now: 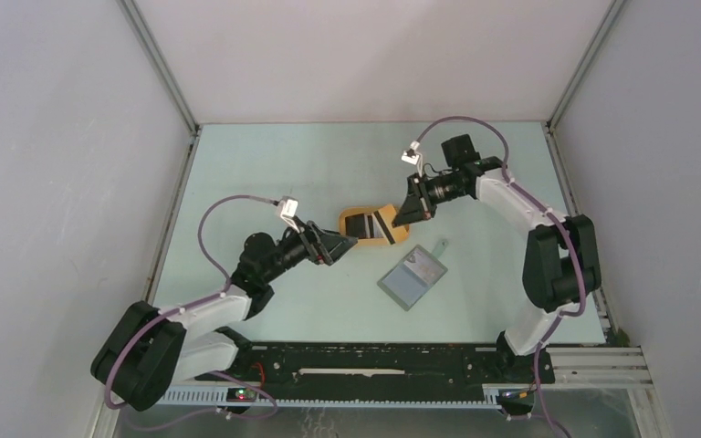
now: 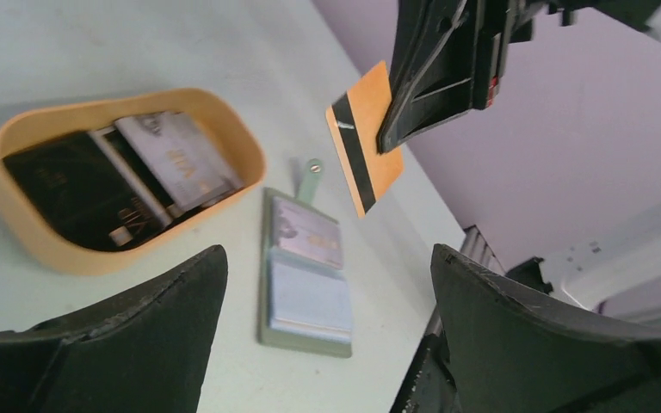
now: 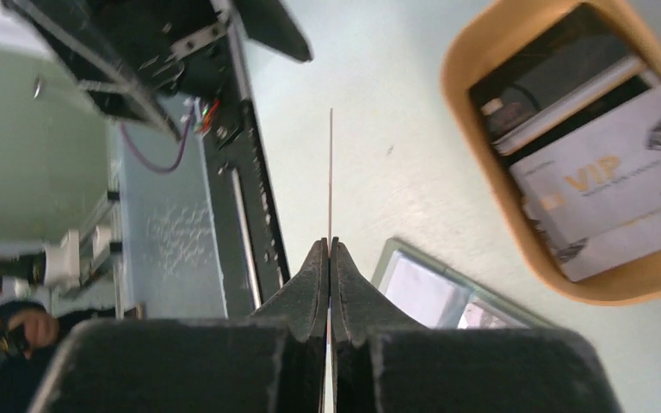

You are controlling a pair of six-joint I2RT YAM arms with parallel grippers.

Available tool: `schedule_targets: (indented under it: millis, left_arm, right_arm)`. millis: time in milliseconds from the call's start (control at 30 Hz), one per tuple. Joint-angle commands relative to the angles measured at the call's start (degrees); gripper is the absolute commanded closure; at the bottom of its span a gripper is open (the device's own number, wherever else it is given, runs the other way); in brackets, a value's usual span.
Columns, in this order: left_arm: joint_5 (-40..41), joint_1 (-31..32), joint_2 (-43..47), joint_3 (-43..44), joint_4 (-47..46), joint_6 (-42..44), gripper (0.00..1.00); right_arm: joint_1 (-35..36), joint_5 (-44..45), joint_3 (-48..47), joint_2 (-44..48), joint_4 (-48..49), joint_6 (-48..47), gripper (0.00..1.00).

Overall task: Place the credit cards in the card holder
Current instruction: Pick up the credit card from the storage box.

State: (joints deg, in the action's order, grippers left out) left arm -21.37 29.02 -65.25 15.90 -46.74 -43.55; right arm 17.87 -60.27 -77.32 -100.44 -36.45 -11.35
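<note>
My right gripper (image 1: 408, 212) (image 3: 330, 243) is shut on a tan card with a dark stripe (image 2: 366, 146), held in the air above the table; it shows edge-on in the right wrist view (image 3: 330, 172). The grey-green card holder (image 1: 412, 277) (image 2: 305, 275) (image 3: 430, 288) lies open and flat on the table, below and in front of it, with a card in one pocket. A black card (image 2: 69, 185) (image 3: 551, 82) and a whitish card (image 2: 176, 159) (image 3: 611, 189) lie in the orange oval tray (image 1: 392, 242) (image 2: 43, 245) (image 3: 482, 206). My left gripper (image 1: 347, 245) (image 2: 327, 251) is open and empty, left of the tray.
A black rail (image 1: 374, 360) (image 3: 250, 172) runs along the table's near edge between the arm bases. Grey enclosure walls stand at the left, right and back. The holder's snap tab (image 1: 440, 245) (image 2: 312, 172) points toward the far right.
</note>
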Motion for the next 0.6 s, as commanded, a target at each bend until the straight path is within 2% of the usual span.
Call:
schedule_targets:
  millis: [0, 100, 267, 367, 567]
  left_arm:
    - [-2.9, 3.05, 1.94, -2.09, -9.57, 0.93, 0.08]
    - [-2.43, 6.16, 0.97, -2.02, -10.47, 1.05, 0.09]
    - [0.42, 12.85, -3.56, -1.36, -13.84, 0.71, 0.11]
    - [0.92, 14.6, -7.04, -1.44, -18.34, -1.05, 0.17]
    - [-1.26, 17.27, -13.56, 1.87, -24.03, -3.32, 0.33]
  right_arm:
    - [-0.9, -11.76, 3.57, 4.31, -13.68, -20.66, 1.0]
    - [-1.35, -10.82, 6.18, 5.14, -18.71, -27.83, 1.0]
    - [-3.22, -17.76, 6.48, 6.17, -27.61, -38.42, 1.0]
    - [-2.96, -19.33, 6.48, 6.94, -30.28, -42.29, 1.0]
    - [-0.38, -19.58, 6.44, 6.85, -30.7, -43.14, 1.0]
